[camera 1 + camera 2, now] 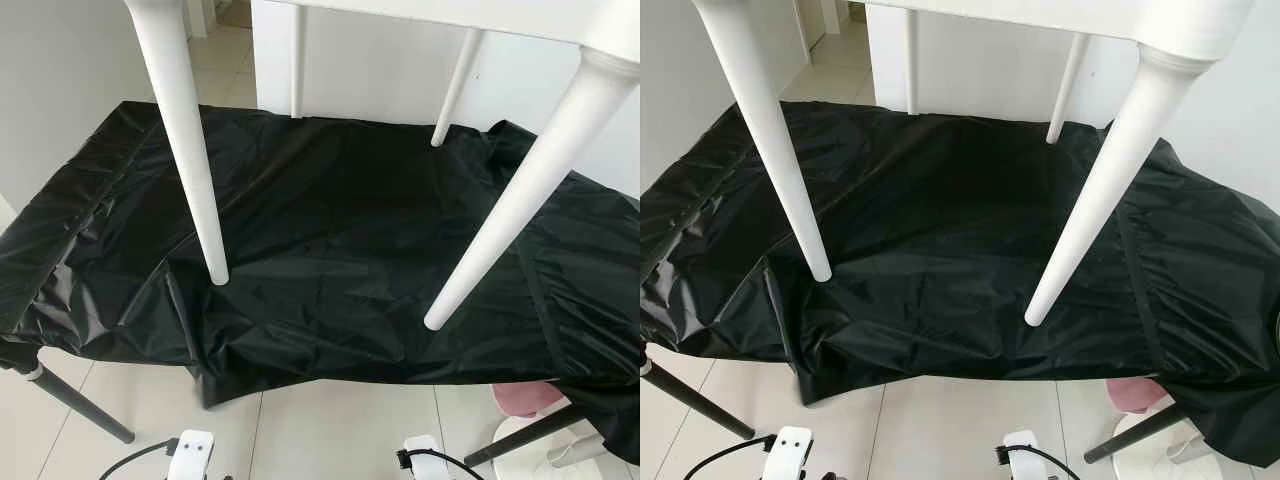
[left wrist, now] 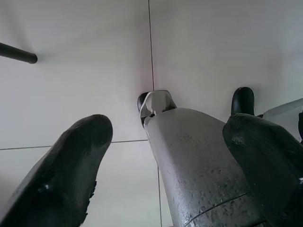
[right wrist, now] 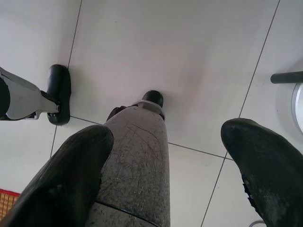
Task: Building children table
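Head views: white table (image 1: 560, 25) stood on black sheet (image 1: 340, 210), top cut off, four legs (image 1: 190, 150) visible, well above both arms; left wrist: left gripper (image 2: 161, 156) spread over tile floor (image 2: 85, 85); right wrist: right gripper (image 3: 165, 161) spread likewise.

One white children's table (image 1: 560, 25) stands on one black cloth (image 1: 340, 250), with four white legs (image 1: 190, 150). Two dark metal legs (image 1: 75, 400) show beneath the cloth.
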